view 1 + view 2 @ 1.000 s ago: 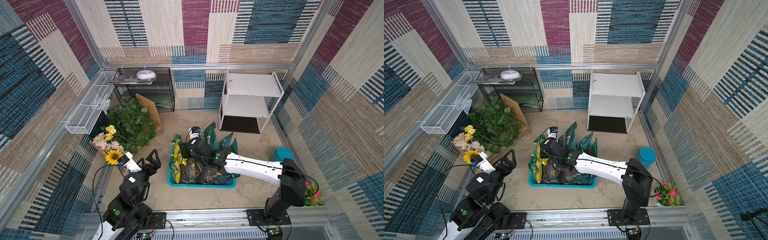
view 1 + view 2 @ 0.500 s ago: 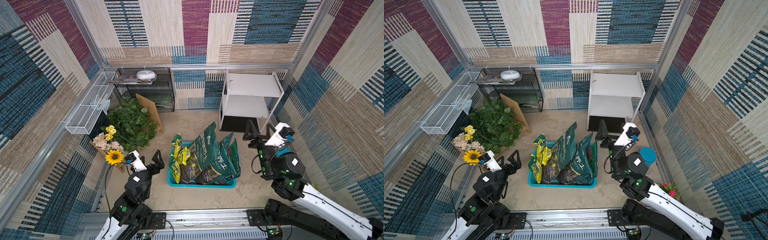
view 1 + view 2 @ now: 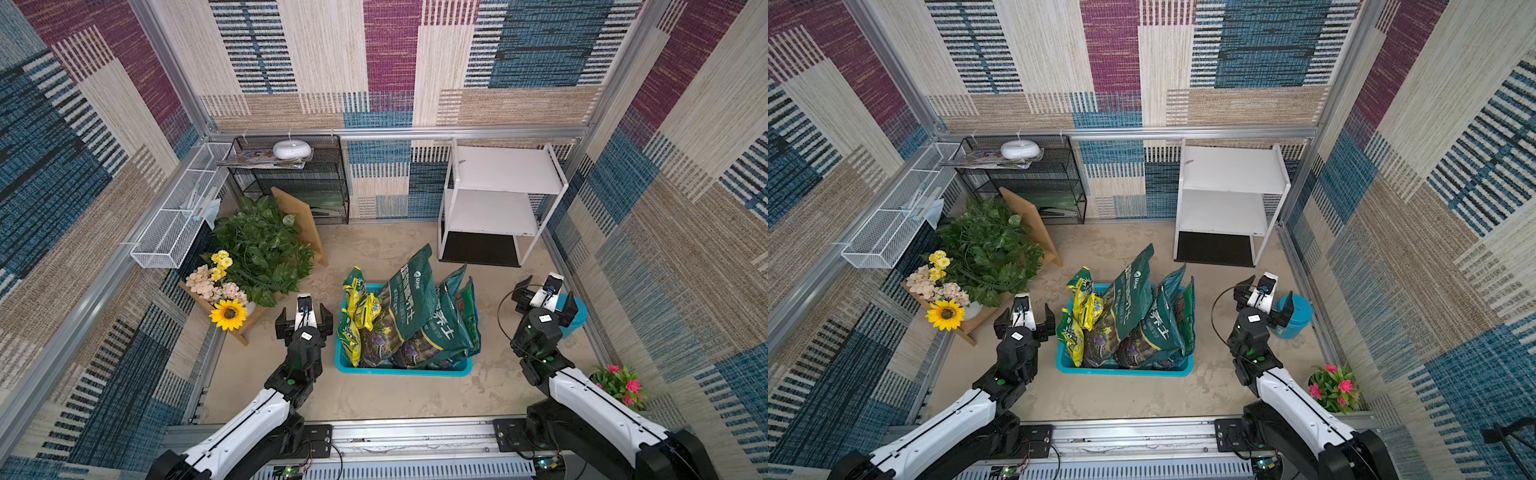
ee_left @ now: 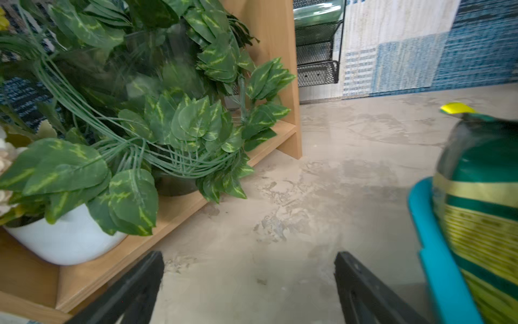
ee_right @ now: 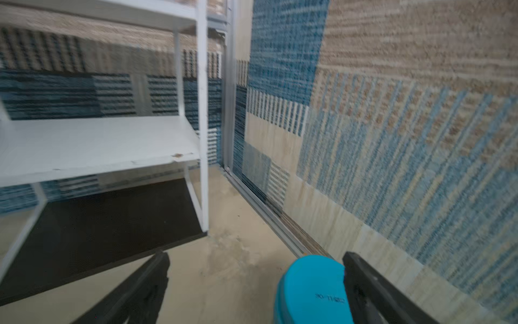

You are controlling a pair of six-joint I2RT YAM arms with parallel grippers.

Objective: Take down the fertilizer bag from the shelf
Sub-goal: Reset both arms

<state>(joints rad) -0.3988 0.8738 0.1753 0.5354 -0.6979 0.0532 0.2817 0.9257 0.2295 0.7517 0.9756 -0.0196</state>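
Both top views, L to R: a white wire basket (image 3: 166, 232) ran along the side wall. A black mesh rack (image 3: 303, 187) stood at the back w/ a white round item (image 3: 291, 148) on top. Nearer, a leafy plant (image 3: 262, 245) & a sunflower (image 3: 228, 314) sat on a wooden stand (image 4: 179, 213). L gripper (image 3: 304, 318) hovered btw the stand & the teal bin (image 3: 399, 370). Left wrist view had its fingers (image 4: 134, 286) spread wide, nothing btw them.

Centre: the bin was packed w/ bags standing on end. Fertilizer bag (image 3: 409, 303), tallest & dark green, leaned in the middle of the bin, off the shelf & well apart from it. White Chinese characters ran down its face under a round logo, too small to read for sure. Yellow-green bags (image 3: 357, 307) stood at its L. A similar green bag (image 3: 451, 328) w/ big white characters stood at its R.

Shelf (image 3: 505, 170) stood at the back wall, R of centre, white boards over a black bottom panel (image 3: 478, 249). R gripper (image 3: 545, 297) hung in front of it, claw wide & holding nothing. In right wrist view a teal pot (image 5: 311, 286) sat just beside one finger (image 5: 372, 291); its dark printed digits were too blurred to read. Pink-flower pot (image 3: 619, 384) sat in the near R corner.
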